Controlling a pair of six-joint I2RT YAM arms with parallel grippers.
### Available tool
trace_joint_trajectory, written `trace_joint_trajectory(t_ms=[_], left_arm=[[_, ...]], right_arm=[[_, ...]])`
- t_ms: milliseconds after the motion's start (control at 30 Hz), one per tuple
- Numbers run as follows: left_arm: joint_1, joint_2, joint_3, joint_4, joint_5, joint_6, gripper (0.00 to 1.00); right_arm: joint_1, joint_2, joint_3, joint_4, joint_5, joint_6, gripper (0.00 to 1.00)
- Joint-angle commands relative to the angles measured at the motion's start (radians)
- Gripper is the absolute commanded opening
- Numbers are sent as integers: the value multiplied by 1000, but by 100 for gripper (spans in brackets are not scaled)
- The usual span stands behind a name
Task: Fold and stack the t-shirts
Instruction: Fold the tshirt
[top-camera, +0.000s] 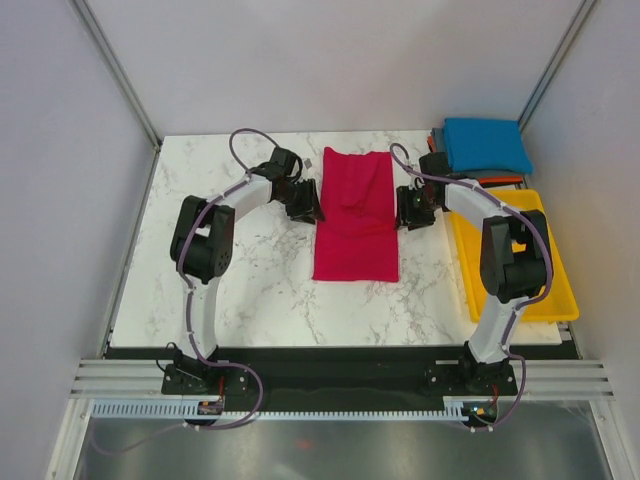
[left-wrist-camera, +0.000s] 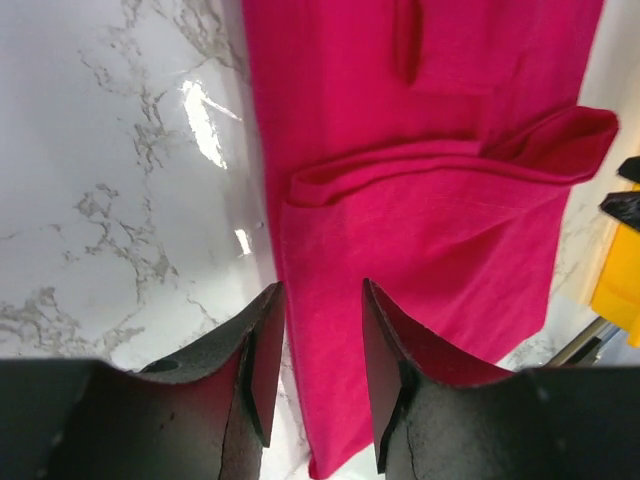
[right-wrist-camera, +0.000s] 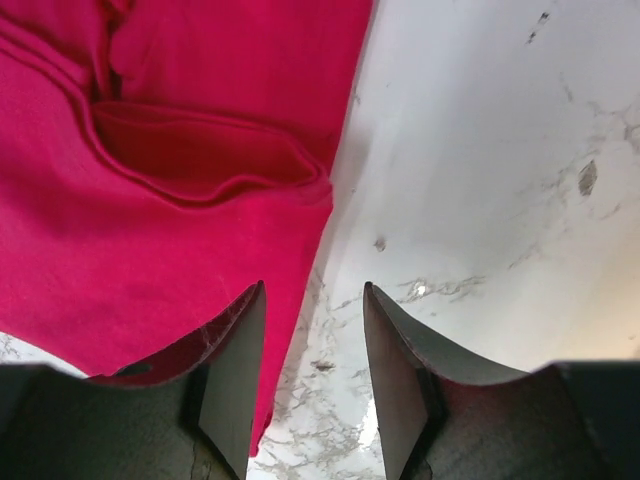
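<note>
A crimson-red t-shirt lies on the marble table, folded lengthwise into a long strip with its sleeves tucked in. My left gripper is open at the strip's left edge; in the left wrist view the open gripper straddles that edge of the red shirt. My right gripper is open at the strip's right edge; in the right wrist view the open gripper straddles the edge of the red shirt. A folded blue t-shirt tops a stack at the back right, with an orange one showing beneath.
A yellow plastic tray stands along the right side of the table, beside the right arm. The marble table ends at a dark front edge near the arm bases. Grey walls close in on both sides.
</note>
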Motion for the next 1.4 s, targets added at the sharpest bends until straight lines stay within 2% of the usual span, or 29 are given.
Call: trace_joint_trajectory(t_ms=[0, 300, 400, 433, 500, 533, 633, 767, 1033, 1067, 1100, 1167, 1200, 1267, 1367], left_arm=[[-3, 30, 62, -30, 15, 93, 45], [1, 97, 120, -32, 13, 125, 45], [8, 110, 131, -30, 9, 113, 38], [10, 116, 136, -30, 12, 106, 31], [16, 122, 142, -28, 13, 99, 26], [19, 133, 146, -30, 15, 91, 19], [28, 150, 156, -28, 41, 73, 12], [34, 165, 162, -28, 56, 41, 2], [62, 156, 140, -30, 46, -33, 2], [69, 139, 137, -32, 24, -39, 4], [74, 130, 130, -32, 18, -53, 13], [77, 108, 131, -25, 54, -55, 24], [76, 102, 137, -16, 85, -55, 31], [77, 90, 137, 2, 198, -62, 32], [77, 36, 120, 16, 240, -67, 36]], right_arm=[[-29, 26, 60, -17, -58, -86, 52], [-46, 131, 100, 63, -168, -123, 52], [-46, 158, 131, 75, -188, -127, 51], [-49, 168, 149, 75, -179, -127, 50], [-54, 198, 161, 77, -174, -124, 47], [-62, 209, 174, 75, -168, -120, 40], [-71, 247, 189, 81, -159, -104, 21], [-71, 274, 178, 88, -130, -95, 6], [-83, 278, 169, 97, -105, -44, 2], [-86, 263, 165, 98, -104, -38, 2], [-86, 252, 155, 98, -110, -31, 4], [-85, 222, 146, 104, -131, -11, 9], [-83, 211, 146, 109, -136, -3, 17], [-85, 176, 148, 109, -164, 20, 22], [-86, 126, 151, 100, -211, 86, 34]])
